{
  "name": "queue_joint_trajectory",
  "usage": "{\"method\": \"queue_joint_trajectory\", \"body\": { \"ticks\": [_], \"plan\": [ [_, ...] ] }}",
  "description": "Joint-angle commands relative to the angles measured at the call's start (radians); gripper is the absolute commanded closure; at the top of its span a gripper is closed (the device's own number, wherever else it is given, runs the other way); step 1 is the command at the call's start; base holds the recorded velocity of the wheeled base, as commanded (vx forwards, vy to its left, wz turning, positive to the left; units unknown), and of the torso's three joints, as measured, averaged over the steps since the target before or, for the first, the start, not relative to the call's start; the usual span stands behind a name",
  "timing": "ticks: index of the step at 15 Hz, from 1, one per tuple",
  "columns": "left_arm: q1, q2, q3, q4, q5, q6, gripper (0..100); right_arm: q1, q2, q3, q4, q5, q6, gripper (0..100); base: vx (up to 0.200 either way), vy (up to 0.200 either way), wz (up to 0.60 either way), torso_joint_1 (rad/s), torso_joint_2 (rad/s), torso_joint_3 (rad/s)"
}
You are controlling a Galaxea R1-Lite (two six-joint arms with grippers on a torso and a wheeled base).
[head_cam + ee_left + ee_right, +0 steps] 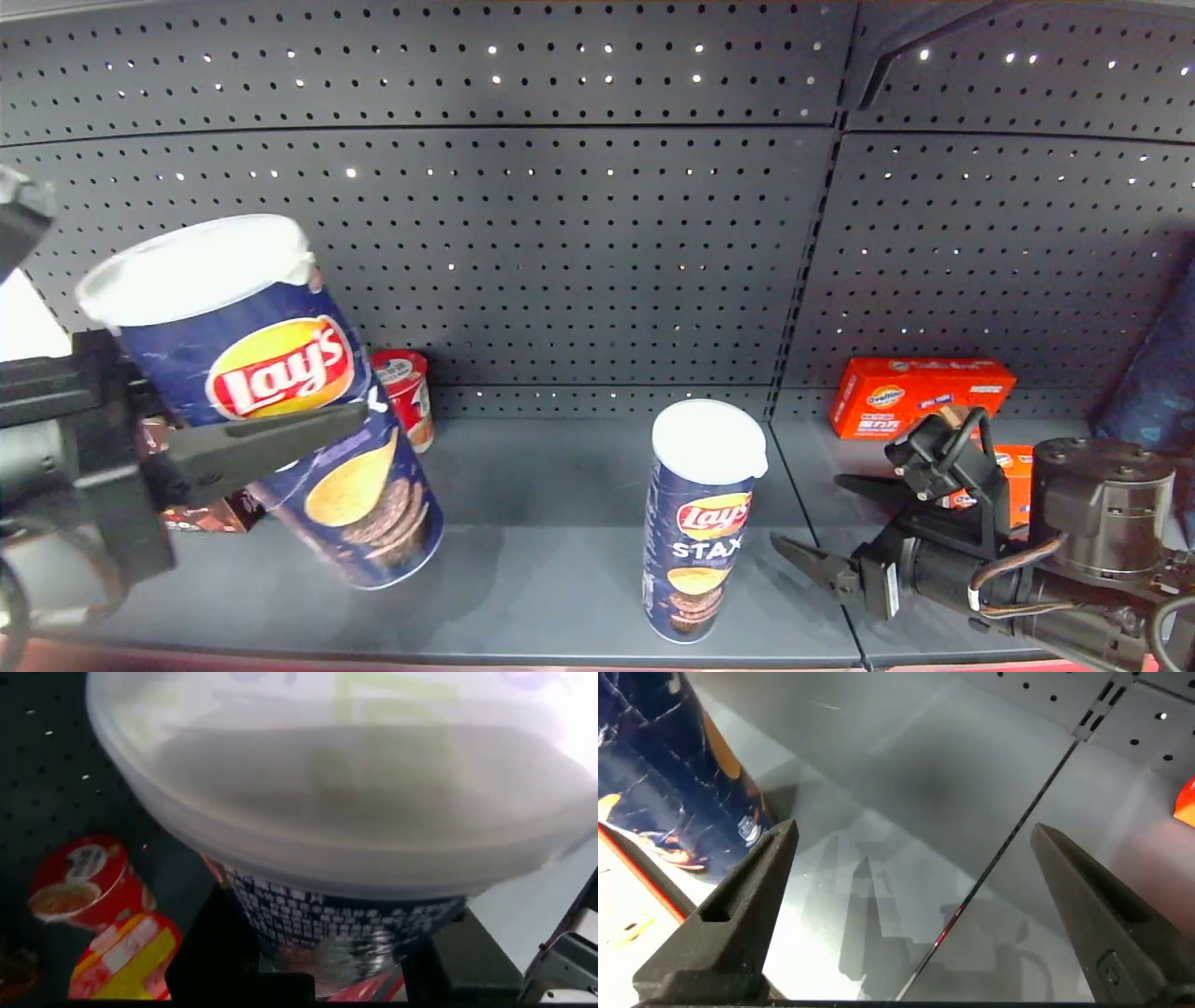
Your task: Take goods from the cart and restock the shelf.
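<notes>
Left gripper (280, 439) clamped mid-body on tilted chip can (252, 373) above the shelf (560, 523) front-left, likely light, stiff but crushable, slick tube, so grip the middle gently; right gripper (808, 511) spread empty beside upright second can (705, 523); red cup (403, 392), orange box (920, 392) behind.

On tilted blue can (280, 373): red-yellow oval logo, white lettering. On upright blue can (698, 537): same logo, white word beneath. On orange box (920, 394): round emblem, white print too small to read. On red cup (403, 390): label illegible.
</notes>
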State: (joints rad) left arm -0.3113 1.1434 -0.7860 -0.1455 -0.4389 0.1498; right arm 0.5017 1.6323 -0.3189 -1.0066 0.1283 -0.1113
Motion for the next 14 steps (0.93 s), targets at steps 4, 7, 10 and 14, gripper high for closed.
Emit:
{"method": "queue_joint_trajectory", "body": {
  "ticks": [4, 7, 10, 14],
  "plan": [
    [-0.068, 0.446, -0.111, -0.342, -0.003, -0.004, 100, -0.011, 0.038, -0.029, -0.01, 0.002, 0.002, 0, 0.0, 0.0, 0.0, 0.0, 0.0, 0.0],
    [-0.088, 0.57, -0.226, -0.344, -0.032, 0.004, 100, -0.011, 0.043, -0.034, -0.012, 0.001, 0.002, 0, 0.0, 0.0, 0.0, 0.0, 0.0, 0.0],
    [-0.086, 0.645, -0.265, -0.342, -0.092, 0.004, 100, -0.009, 0.043, -0.032, -0.012, 0.001, 0.002, 0, 0.0, 0.0, 0.0, 0.0, 0.0, 0.0],
    [-0.086, 0.704, -0.28, -0.35, -0.199, 0.005, 100, -0.003, 0.043, -0.034, -0.012, 0.002, 0.001, 0, 0.0, 0.0, 0.0, 0.0, 0.0, 0.0]
  ]
}}
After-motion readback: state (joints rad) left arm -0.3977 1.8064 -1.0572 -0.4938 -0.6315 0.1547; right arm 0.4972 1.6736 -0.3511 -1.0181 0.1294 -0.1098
